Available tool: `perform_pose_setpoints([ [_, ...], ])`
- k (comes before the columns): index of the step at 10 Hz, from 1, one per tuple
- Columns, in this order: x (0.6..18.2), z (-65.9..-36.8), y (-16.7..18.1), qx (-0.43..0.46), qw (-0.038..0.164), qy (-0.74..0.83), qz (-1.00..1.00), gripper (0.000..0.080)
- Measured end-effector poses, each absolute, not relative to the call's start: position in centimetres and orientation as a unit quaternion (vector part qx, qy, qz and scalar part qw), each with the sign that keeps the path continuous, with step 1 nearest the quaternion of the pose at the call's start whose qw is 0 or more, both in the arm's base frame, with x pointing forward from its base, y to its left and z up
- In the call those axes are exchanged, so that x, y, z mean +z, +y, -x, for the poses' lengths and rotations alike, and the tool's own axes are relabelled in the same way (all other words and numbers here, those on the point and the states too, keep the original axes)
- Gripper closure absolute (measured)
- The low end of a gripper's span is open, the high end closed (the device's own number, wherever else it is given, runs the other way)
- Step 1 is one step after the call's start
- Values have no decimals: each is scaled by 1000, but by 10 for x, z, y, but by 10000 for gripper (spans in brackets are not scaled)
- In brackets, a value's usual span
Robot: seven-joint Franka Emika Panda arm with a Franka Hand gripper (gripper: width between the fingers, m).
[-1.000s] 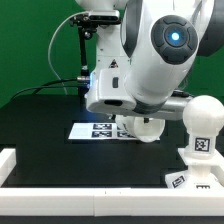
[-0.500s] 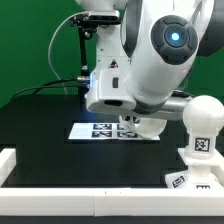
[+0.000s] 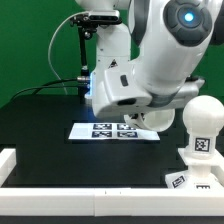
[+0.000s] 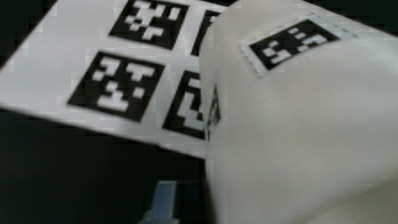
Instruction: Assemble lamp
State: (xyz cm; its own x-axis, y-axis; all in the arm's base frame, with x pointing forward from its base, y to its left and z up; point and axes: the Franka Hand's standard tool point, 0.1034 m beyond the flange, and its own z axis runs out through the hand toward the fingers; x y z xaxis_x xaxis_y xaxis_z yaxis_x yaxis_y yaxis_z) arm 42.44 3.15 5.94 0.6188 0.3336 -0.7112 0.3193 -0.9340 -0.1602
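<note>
One shade (image 4: 302,130) fills much of the wrist view, a big curved white surface with two tags showing, one of them edge-on, held in front of the marker board (image 4: 71,75) and covering part of it. In the exterior view a good part of the shade (image 3: 158,119) shows below the arm (image 3: 150,70), just behind the far right end of the marker board (image 3: 82,131); the rest is hidden. One bulb (image 3: 205,108) stands upright at the exterior view's right, well apart from the shade, round head up and one tag on the squarer body beneath. Just in front of it lies one low white piece with two tags, likely the base (image 3: 181,180); the white rail (image 3: 60,195) along the front cuts off most of it, and whether the bulb sits on it cannot be told. The gripper is mostly hidden behind the arm in the exterior view and not clearly seen in the wrist view, but its fingers are pressed on the shade. The board is one, with four tags in the exterior view; in the wrist view one tag is whole and the others are cut off or covered by the shade. All but the shade rests on one black table (image 3: 40,115).
</note>
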Motion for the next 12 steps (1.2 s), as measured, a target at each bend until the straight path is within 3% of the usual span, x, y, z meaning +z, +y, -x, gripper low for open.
perform_pose_setpoints([
  [3,57,-425,31,391,34,-258,883,758],
  [7,76,-436,16,372,12,-365,853,758],
  [9,80,-451,33,336,-22,-429,838,758],
  [12,76,-445,34,333,-21,-430,839,758],
])
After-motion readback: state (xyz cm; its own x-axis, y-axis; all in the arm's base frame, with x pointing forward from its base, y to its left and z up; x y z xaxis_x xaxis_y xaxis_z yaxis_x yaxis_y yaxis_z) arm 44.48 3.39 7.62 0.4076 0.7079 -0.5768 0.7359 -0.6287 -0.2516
